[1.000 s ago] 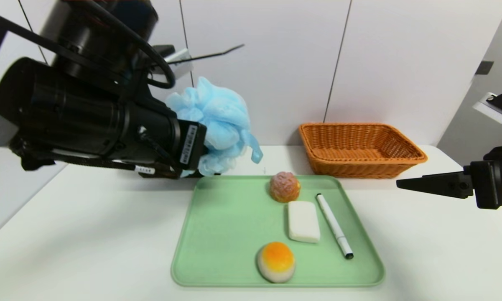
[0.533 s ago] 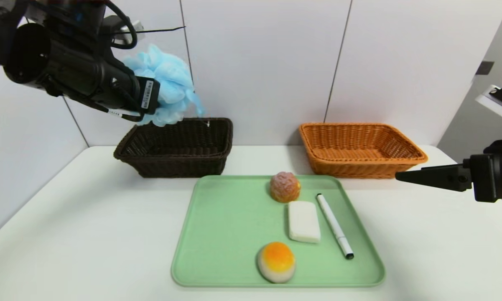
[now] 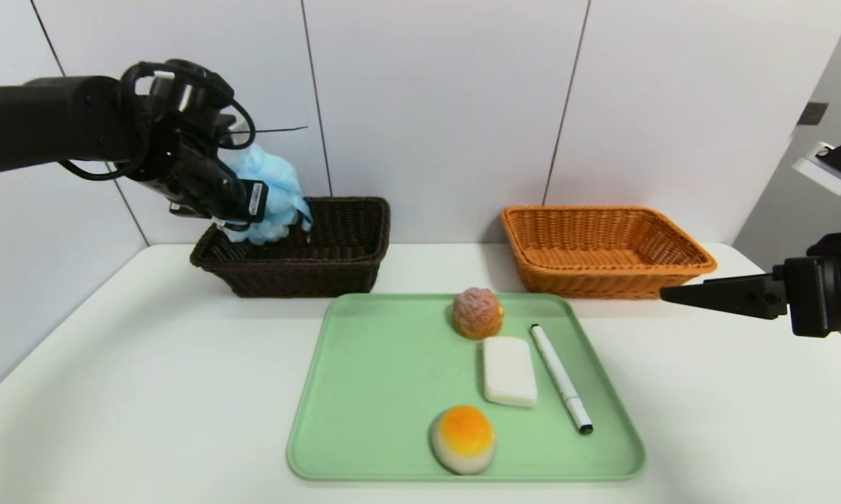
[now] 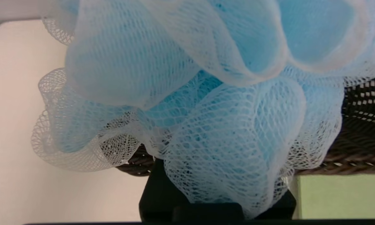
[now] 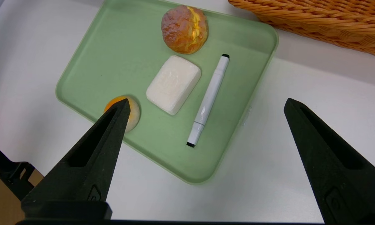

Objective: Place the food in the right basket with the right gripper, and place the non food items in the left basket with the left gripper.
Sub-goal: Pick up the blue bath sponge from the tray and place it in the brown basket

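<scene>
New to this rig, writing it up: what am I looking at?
A two-armed robot at a white table. One picture is from its head; the other two are from its wrists. The left gripper holds a light-blue mesh pouf at the dark basket. The right gripper hangs open to the right of the green tray, holding nothing. On the tray lie a crusted cream puff, white soap, a white marker and an orange-topped bun. An orange-tan basket stands behind.
</scene>
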